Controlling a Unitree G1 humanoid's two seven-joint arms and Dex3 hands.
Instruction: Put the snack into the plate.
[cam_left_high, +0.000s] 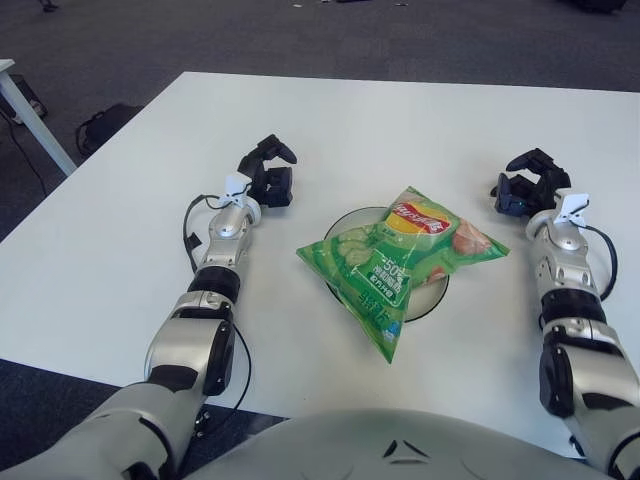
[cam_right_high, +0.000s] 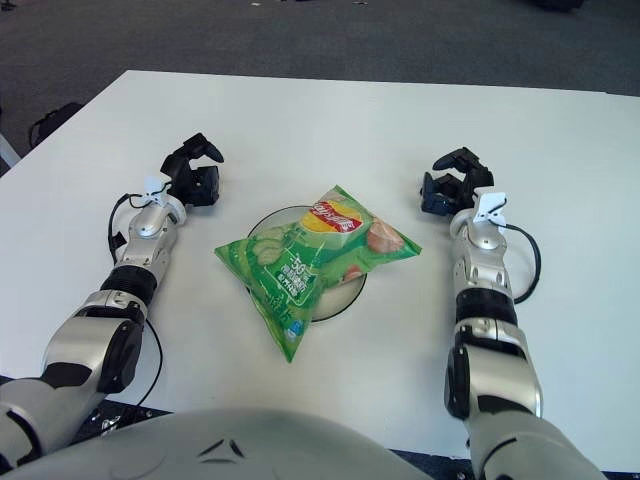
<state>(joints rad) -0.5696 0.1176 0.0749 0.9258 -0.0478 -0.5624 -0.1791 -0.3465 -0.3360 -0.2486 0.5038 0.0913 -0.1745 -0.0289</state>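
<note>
At the centre of the frame, the green snack bag (cam_left_high: 400, 262) lies across the plate (cam_left_high: 432, 296), overhanging its rim toward the lower edge. The left hand (cam_left_high: 268, 176) shows upper left of the plate, the right hand (cam_left_high: 524, 184) upper right; both have loosely curled fingers holding nothing on the white table (cam_left_high: 100, 250).

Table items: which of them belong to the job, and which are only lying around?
Job: snack bag, lying across the plate; left hand and right hand, both holding nothing.
Lying around: dark bag on the floor, left of the white table.
</note>
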